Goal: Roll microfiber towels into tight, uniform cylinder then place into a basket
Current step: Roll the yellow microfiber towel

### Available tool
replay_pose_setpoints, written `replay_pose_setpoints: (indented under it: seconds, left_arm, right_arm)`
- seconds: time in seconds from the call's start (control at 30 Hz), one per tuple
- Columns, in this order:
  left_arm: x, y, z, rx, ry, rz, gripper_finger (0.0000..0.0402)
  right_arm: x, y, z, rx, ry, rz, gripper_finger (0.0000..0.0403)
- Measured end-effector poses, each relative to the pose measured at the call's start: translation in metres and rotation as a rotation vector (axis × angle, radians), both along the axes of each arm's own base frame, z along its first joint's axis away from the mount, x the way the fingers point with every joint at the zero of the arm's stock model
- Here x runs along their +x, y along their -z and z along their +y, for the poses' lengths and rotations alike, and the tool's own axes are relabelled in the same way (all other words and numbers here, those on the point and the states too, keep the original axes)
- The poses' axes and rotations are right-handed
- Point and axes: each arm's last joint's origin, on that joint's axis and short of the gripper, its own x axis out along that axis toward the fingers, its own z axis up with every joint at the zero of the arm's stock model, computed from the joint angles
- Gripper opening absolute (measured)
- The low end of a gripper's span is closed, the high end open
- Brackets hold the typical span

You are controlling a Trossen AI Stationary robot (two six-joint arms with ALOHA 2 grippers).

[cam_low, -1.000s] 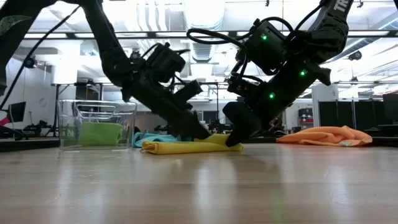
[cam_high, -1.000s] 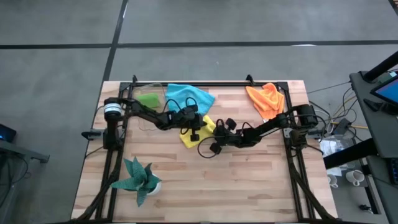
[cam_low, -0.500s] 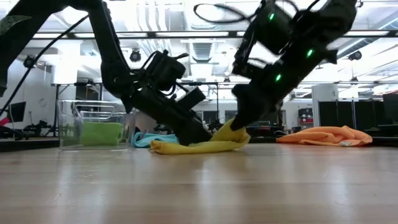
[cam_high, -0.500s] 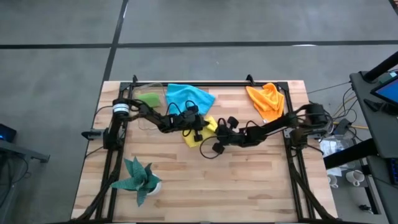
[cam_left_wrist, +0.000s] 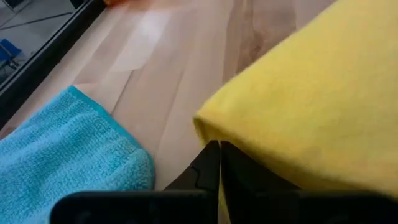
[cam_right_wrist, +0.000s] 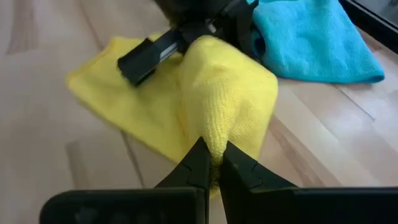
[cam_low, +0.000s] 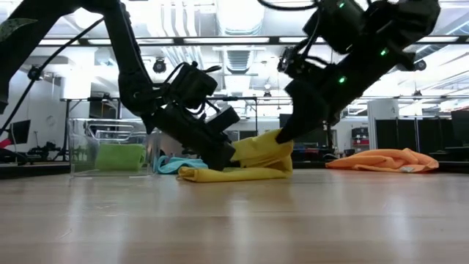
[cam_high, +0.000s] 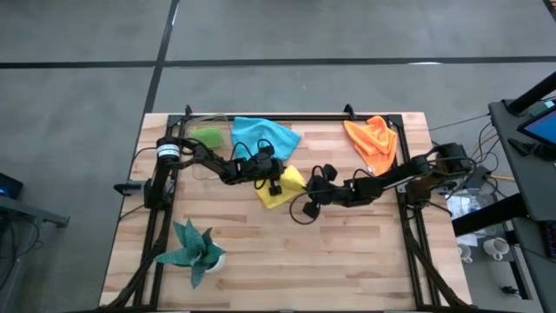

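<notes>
High view shows both arms meeting at the middle of the counter point(cam_high: 347, 261), over the yellow towel point(cam_high: 287, 187). The left claw point(cam_high: 271, 178) sits on the towel's upper-left side, pinched shut on its near edge; the left wrist view shows yellow cloth draped over the closed fingertips. The right claw point(cam_high: 314, 185) is just right of the towel, shut on a raised fold of it, and in the low view that fold stands up off the wood in a hump. The blue towel point(cam_high: 263, 136) lies flat just above, a little clear of the yellow one's upper edge. The orange towel point(cam_high: 373, 139) is bunched at upper right, well apart. The lime green towel point(cam_high: 208, 137) already sits inside the basket point(cam_high: 193, 129) at upper left.

As for risks, the yellow cloth is bunching rather than rolling, so a loose, uneven cylinder looks likely if the lift goes on. The thin pinch on the right could slip off the fold. The left claw is close to the blue towel and might drag it along.

Compared with a second ago, the right claw has risen and drawn toward the right, pulling the yellow fold up from nearly flat, while the left arm's wrist has shifted slightly.
</notes>
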Motion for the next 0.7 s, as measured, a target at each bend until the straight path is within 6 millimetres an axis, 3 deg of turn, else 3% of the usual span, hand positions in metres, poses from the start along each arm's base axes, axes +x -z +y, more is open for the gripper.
replay_pose_setpoints:
  seconds: [0.2,0.7]
  left_arm:
    - [0.001,-0.010,0.000,0.002,-0.003,-0.032,0.0000]
    - [-0.002,-0.019,-0.001,-0.153,-0.114,-0.128,0.0000]
  right_arm:
    - [0.008,0.013,-0.002,-0.035,0.063,0.013,0.0013]
    - [0.007,0.000,-0.010,-0.184,0.348,-0.111,0.0012]
